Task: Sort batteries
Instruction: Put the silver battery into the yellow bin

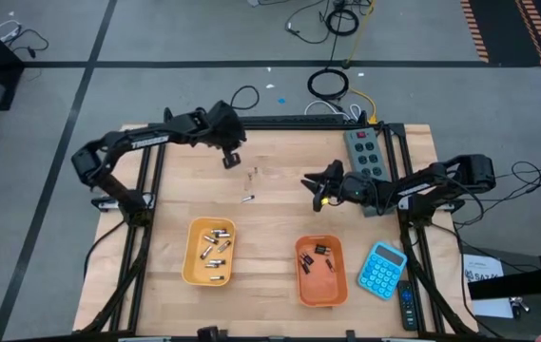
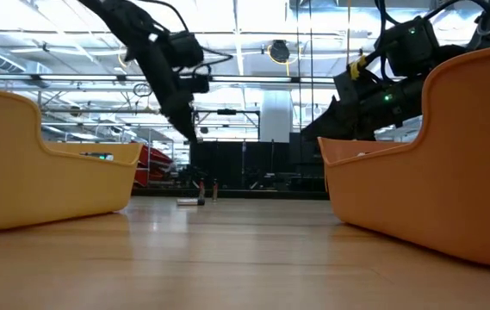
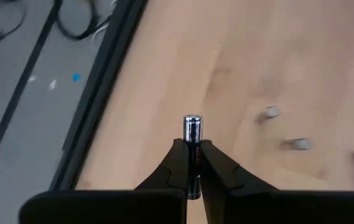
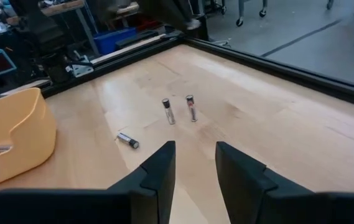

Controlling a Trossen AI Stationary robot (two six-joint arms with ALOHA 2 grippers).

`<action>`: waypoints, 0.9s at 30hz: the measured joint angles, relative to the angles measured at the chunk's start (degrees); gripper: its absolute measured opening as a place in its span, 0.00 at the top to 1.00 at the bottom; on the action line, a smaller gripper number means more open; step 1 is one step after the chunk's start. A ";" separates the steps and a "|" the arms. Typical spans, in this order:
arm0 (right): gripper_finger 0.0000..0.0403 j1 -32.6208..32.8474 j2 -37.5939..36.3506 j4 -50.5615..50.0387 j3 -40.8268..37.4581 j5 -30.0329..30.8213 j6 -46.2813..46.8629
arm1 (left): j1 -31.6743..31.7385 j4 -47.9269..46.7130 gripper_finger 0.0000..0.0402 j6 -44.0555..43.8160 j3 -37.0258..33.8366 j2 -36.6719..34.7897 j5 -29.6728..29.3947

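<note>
Our left tool (image 3: 192,163) pinches a battery (image 3: 192,134) above the bench (image 1: 280,228); such a thin grip could let it slip. Our right tool (image 4: 195,163) waits open beside three loose batteries (image 4: 169,111)

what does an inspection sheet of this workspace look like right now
surface: wooden table, black frame around it
job's things: three loose batteries mid-table, two upright, one lying; more in the yellow tray and orange tray
clutter: blue calculator, power strip
grippers: left claw shut on a battery, raised at the far side; right claw open, empty, facing the loose ones
cables: coils on the floor beyond the table
surroundings: grey floor, no person seen
</note>
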 joint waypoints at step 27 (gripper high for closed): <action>0.74 -5.03 0.00 -3.04 0.00 -0.02 -0.75 | -26.53 -24.85 0.95 -4.50 -0.33 -6.79 19.57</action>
